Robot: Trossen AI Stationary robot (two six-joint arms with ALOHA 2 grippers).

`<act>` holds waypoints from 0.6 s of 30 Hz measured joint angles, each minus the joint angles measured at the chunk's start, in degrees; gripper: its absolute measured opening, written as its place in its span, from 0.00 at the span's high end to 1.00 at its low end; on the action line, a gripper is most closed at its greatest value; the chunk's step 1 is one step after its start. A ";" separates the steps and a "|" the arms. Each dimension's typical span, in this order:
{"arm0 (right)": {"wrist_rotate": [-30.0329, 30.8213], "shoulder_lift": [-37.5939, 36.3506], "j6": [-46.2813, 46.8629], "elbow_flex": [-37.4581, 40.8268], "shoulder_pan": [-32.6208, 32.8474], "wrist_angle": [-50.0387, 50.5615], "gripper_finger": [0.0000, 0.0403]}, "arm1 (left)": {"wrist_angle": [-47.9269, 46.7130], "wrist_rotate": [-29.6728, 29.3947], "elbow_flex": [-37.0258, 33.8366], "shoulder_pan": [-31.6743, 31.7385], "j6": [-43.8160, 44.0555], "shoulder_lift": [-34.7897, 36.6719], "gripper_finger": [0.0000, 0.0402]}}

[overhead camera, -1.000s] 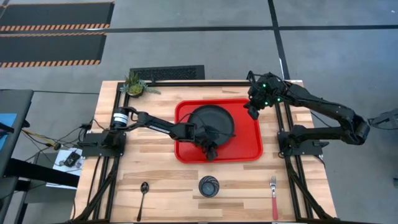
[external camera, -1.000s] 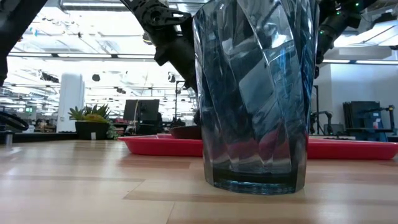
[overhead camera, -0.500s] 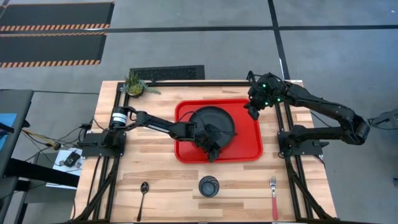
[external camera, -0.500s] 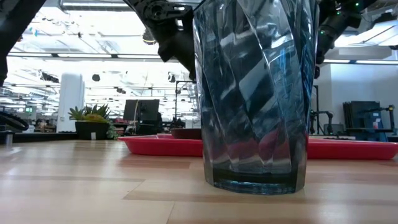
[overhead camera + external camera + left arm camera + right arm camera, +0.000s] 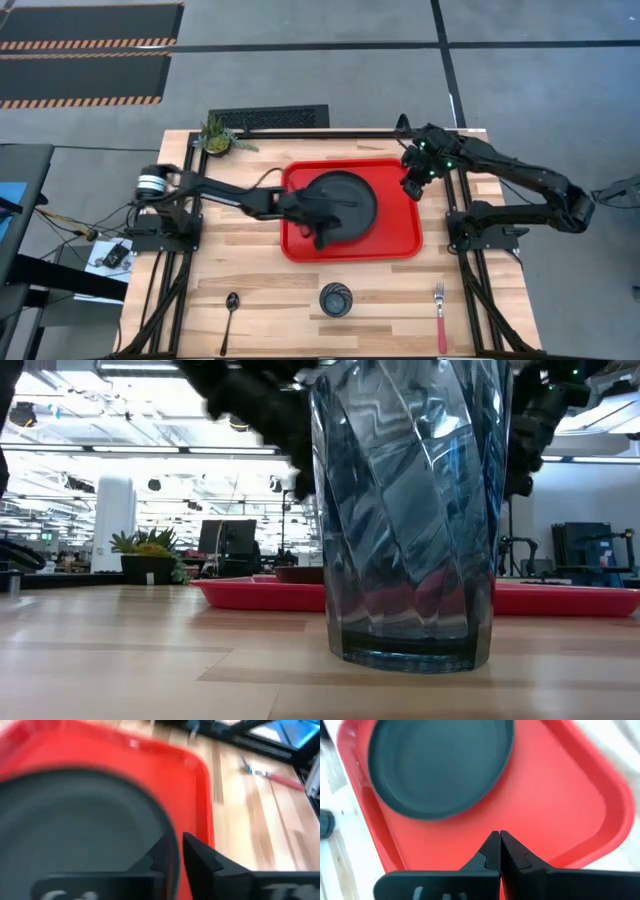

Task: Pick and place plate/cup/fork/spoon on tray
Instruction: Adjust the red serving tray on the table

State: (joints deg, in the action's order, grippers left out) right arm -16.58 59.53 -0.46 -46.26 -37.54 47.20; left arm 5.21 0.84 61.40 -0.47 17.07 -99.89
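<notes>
High view — left claw drew back across the plate.

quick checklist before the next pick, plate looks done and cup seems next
1. plate lies inside the tray: ok.
2. left gripper off the plate: cannot tell; its jaws stand nearly together at the plate's rim.
3. right gripper empty: ok, jaws shut above the tray, holding nothing.
4. cup upright on the table, in front of the tray: ok.
5. spoon and fork apart from the cup: ok.
6. bare tray floor for the cup: ok, beside the plate.
</notes>
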 joint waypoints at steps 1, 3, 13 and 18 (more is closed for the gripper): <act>0.00 0.00 0.10 0.77 -0.10 0.01 0.97 | 2.34 0.00 -2.62 -0.02 1.14 1.61 0.97; 0.00 -0.02 1.17 2.73 -0.11 -0.06 0.97 | 4.25 -0.80 -7.85 -0.06 3.56 5.43 0.99; 7.82 -0.24 17.08 7.72 -0.11 3.60 0.98 | -8.66 -14.23 -25.77 2.58 16.02 26.16 1.00; 16.02 -0.22 22.81 7.88 -0.74 7.01 0.97 | -11.59 -15.78 -33.38 4.66 26.00 30.68 1.00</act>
State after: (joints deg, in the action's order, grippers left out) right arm -0.55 59.31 22.35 -38.38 -38.28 54.21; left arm -6.38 -14.95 28.03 4.19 43.07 -69.21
